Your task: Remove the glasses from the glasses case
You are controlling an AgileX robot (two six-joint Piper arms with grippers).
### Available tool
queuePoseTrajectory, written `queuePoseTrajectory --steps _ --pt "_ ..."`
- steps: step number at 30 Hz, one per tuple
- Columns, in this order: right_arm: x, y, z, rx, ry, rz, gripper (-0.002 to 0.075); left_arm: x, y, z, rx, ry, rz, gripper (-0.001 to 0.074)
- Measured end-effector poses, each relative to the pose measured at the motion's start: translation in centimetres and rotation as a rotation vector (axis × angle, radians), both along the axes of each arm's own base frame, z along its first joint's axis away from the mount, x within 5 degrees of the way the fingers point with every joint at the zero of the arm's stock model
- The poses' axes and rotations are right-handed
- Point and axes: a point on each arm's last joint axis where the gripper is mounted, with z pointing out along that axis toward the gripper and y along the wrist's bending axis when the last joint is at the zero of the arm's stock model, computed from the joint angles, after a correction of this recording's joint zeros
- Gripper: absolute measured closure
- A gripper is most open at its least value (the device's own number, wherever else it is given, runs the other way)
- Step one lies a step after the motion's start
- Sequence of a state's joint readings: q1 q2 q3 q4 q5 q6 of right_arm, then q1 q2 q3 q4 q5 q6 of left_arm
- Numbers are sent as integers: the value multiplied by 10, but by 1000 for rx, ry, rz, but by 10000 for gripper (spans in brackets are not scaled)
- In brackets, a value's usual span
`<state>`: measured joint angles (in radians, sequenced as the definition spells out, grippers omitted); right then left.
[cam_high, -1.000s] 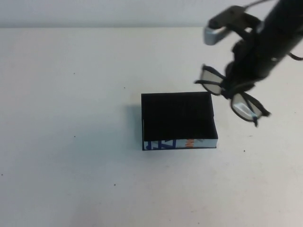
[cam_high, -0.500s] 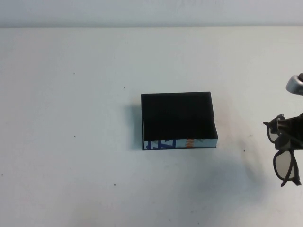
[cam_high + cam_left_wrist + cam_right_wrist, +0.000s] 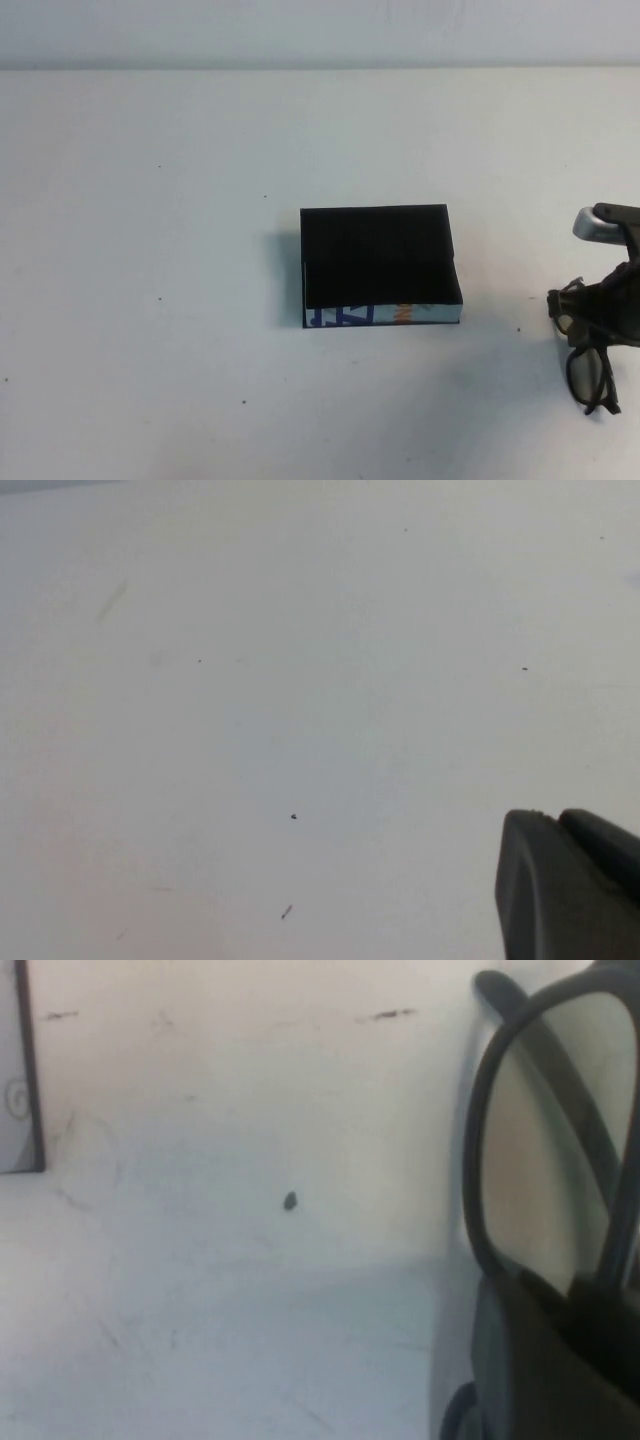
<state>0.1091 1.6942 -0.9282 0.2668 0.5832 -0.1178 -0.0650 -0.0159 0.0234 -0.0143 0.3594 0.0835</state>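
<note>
The glasses case (image 3: 380, 262) sits open in the middle of the table, black inside, its white printed side facing the front. My right gripper (image 3: 604, 318) is at the right edge of the table, shut on the dark glasses (image 3: 588, 370), which hang low over the table to the right of the case. In the right wrist view one lens (image 3: 548, 1150) fills the frame beside my gripper (image 3: 560, 1360); the case corner (image 3: 20, 1070) shows at the edge. My left gripper (image 3: 572, 880) shows only in its wrist view, over bare table, jaws together and empty.
The white table (image 3: 160, 330) has only small dark specks around the case. The table's far edge meets a pale wall at the back.
My right gripper has carried the glasses from above the case's far right corner out to the right and down, near the table's right edge. The case has not moved.
</note>
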Motion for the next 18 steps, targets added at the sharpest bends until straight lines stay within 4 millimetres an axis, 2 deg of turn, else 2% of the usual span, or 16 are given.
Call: queuePoseTrajectory --steps 5,8,10,13,16,18 --pt "3 1 -3 -11 -18 1 543 0 0 0 0 0 0 739" --pt "2 1 7 -9 -54 3 453 0 0 0 0 0 0 740" --pt "-2 1 24 -3 -107 5 424 0 0 0 0 0 0 739" --pt "-15 -1 64 -1 -239 14 412 0 0 0 0 0 0 739" --pt "-44 -6 108 -1 -395 22 422 0 0 0 0 0 0 739" --pt "-69 -9 129 -12 -487 31 442 0 0 0 0 0 0 739"
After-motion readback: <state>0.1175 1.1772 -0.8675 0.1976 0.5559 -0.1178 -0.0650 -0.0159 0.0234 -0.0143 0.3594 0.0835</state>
